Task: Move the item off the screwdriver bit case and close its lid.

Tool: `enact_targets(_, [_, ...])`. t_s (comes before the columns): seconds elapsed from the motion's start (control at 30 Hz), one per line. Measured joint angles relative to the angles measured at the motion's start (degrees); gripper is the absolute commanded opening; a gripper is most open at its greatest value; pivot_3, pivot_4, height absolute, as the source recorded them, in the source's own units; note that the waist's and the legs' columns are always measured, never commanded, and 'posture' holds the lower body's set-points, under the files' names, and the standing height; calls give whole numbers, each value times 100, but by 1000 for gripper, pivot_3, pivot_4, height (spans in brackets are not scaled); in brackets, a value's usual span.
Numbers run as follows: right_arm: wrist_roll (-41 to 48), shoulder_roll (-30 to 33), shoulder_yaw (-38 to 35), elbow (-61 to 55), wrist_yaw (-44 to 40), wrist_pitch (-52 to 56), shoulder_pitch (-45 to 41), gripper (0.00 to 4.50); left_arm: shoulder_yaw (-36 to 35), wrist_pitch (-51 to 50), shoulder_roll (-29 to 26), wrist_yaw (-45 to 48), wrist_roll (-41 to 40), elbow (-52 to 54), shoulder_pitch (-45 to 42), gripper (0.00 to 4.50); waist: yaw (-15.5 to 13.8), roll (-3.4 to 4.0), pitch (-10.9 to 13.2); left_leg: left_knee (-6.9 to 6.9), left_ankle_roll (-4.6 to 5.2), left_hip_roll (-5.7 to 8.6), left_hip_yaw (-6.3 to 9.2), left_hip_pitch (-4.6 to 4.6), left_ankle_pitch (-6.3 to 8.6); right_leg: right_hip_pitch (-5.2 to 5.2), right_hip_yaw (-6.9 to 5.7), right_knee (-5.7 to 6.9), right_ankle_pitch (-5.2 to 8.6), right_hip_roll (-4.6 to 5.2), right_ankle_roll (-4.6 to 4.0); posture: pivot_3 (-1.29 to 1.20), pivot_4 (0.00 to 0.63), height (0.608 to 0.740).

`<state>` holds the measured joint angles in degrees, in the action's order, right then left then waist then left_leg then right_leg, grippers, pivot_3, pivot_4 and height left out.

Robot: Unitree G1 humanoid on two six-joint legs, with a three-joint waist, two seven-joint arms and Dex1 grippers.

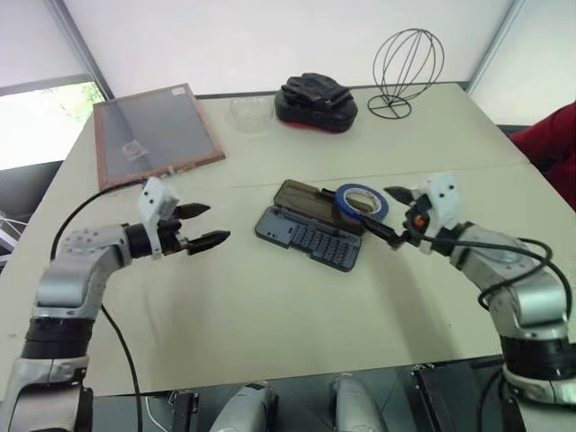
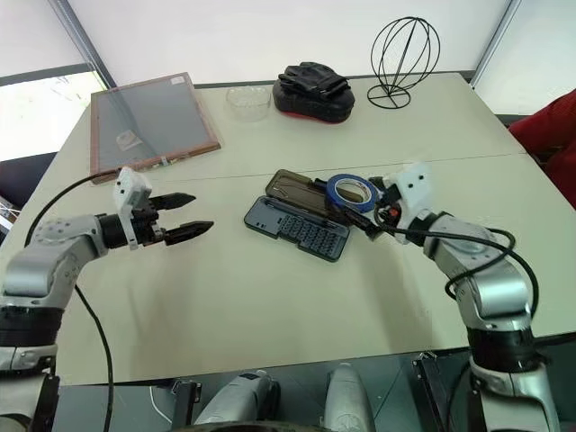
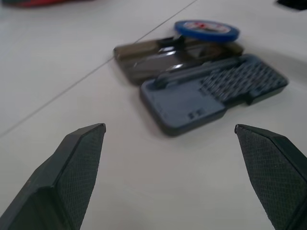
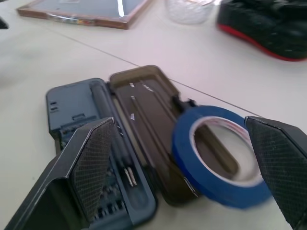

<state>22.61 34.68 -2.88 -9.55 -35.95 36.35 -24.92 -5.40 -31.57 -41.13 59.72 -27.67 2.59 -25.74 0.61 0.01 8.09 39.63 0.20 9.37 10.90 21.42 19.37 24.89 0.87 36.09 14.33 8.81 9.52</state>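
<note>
The screwdriver bit case point(image 1: 310, 238) lies open in the middle of the table, its grey-blue tray with rows of bits toward me. Its smoky brown lid point(image 1: 304, 198) lies flat behind the tray. The item, a blue tape roll point(image 1: 363, 200), rests on the lid's right end and partly overhangs onto the table. My right gripper point(image 1: 378, 207) is open just right of the roll and points at it; in the right wrist view its fingers point(image 4: 91, 163) frame the roll point(image 4: 218, 153). My left gripper point(image 1: 216, 223) hangs open and empty left of the case point(image 3: 211, 91).
A wood-framed grey panel point(image 1: 157, 133) lies at the back left. At the back stand a clear bowl point(image 1: 252, 112), a black pouch with a red base point(image 1: 315, 102) and a wire globe stand point(image 1: 407, 67). A person's red sleeve point(image 1: 553, 135) shows at the right edge.
</note>
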Motion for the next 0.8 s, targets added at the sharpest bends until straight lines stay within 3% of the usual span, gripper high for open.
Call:
enact_targets(0.27, [-447, -172, 625, 1934, -422, -38, -909, 4474, 1, -292, 133, -107, -266, 402, -190, 4500, 32, 0, 0, -17, -1, -5, -6, 0, -1, 15, 0, 2, 0, 0, 0, 0, 150, 740])
enact_targets(0.47, [-723, -262, 765, 2669, -664, -253, -1262, 4474, -37, -319, 211, -430, -339, 713, 131, 4500, 40, 0, 0, -23, -2, -8, -11, 0, -1, 22, 0, 3, 0, -2, 0, 0, 150, 740])
enact_targets(0.57, [-924, -363, 889, 3020, -720, -334, -1478, 3701, -56, -308, 234, -577, -339, 779, 296, 4500, 45, 0, 0, -23, -2, -9, -13, -1, -1, 22, 1, 3, 0, -2, -1, 0, 150, 740])
enact_targets(0.73, [-1159, -437, 1035, 3333, -869, -461, -1599, 1225, -59, -286, 247, -717, -339, 827, 364, 4500, 24, 0, 0, -23, -2, -9, -13, 0, -1, 22, 1, 3, -1, -2, -1, 0, 150, 740])
enact_targets(0.8, [-1230, -436, 1043, 3346, -934, -468, -1611, 510, -59, -285, 248, -755, -339, 837, 367, 4500, 26, 0, 0, -23, -2, -9, -12, 0, -1, 22, 1, 3, -1, -2, -1, 0, 150, 740])
